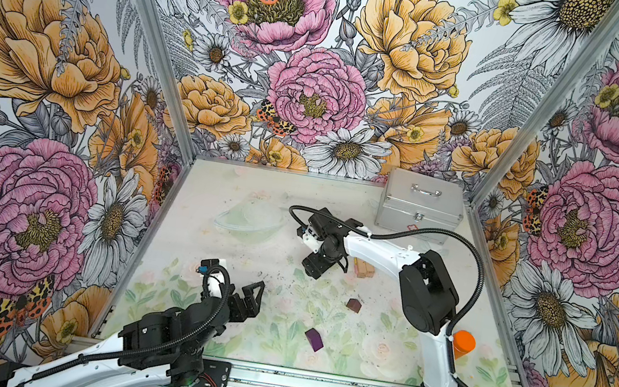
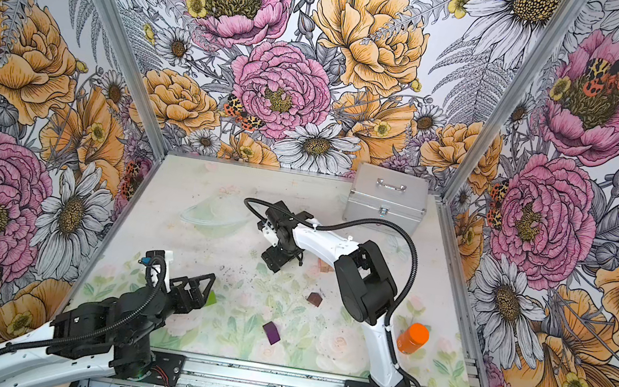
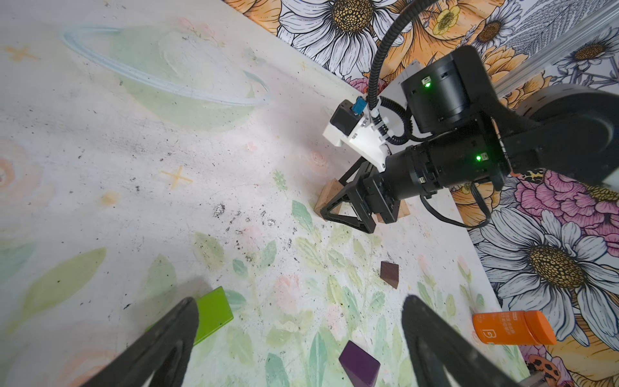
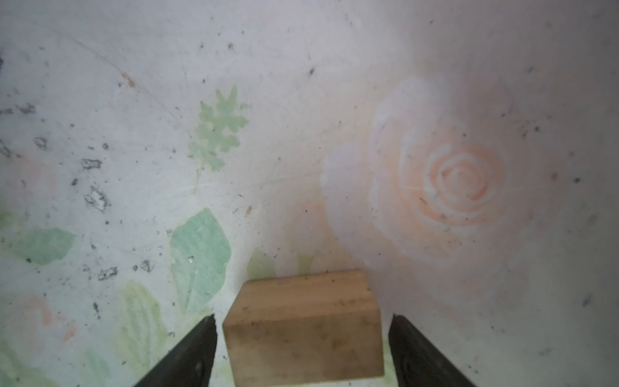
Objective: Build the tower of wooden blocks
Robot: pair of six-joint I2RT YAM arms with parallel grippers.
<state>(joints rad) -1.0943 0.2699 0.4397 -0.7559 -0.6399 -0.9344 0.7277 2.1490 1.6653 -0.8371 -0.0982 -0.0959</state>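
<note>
Straddling tan block (image 4: 301, 301) with right gripper (image 4: 303, 318), unclenched, leaving gaps both sides; probably squaring up before squeezing. Hovering left gripper (image 3: 299, 301) spread wide, empty, just beside green block (image 3: 214, 313), clear of right arm. Reading tower as barely starting: low pile (image 1: 366, 270) mid-table at right gripper. Noting purple block (image 3: 360, 365) and brown block (image 3: 390, 269) lying loose, well apart.
</note>
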